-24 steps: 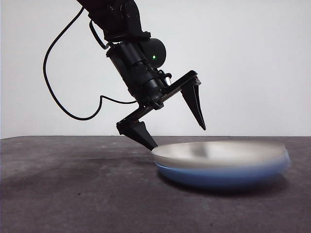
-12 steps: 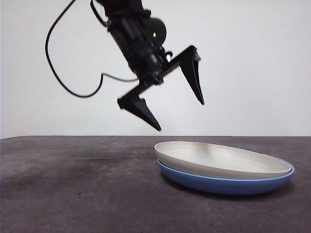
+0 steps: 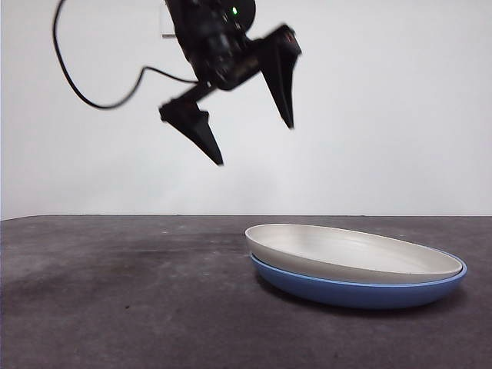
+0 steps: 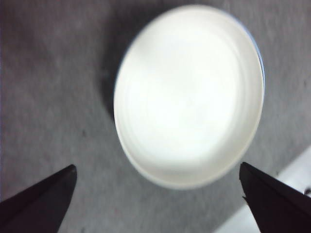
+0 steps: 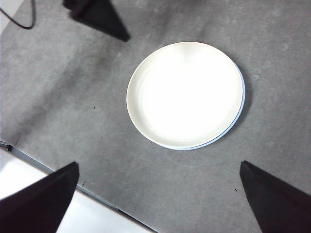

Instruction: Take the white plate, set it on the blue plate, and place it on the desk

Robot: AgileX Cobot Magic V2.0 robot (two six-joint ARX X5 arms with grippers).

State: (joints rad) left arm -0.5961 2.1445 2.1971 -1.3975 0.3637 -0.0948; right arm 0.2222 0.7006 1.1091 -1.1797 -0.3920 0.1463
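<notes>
From my seat, the white plate [image 3: 350,252] sits nested in the blue plate [image 3: 361,290], shifted a little to one side so that a thin blue crescent shows past its rim in the right wrist view. The pair rests on the worktop [image 3: 115,300], so I judge the stacking step done. What the task sentence leaves is the putting down on the worktop; since the stack is already lying there with nothing gripping it, I read the job as at or near its end.

The left gripper [image 3: 254,142] hangs high above the white plate and off toward one side of it, with its jaws spread wide and nothing between them. The left wrist view looks down on the plate between the two jaw tips, blurred. The right gripper [image 5: 158,191] is higher, well clear of the stack, its jaws also wide apart and empty; its camera takes in both plates and one jaw tip of the left gripper.

By my count: one white plate, one blue plate, two grippers, and one cable [image 3: 84,84] looping from the left arm.
</notes>
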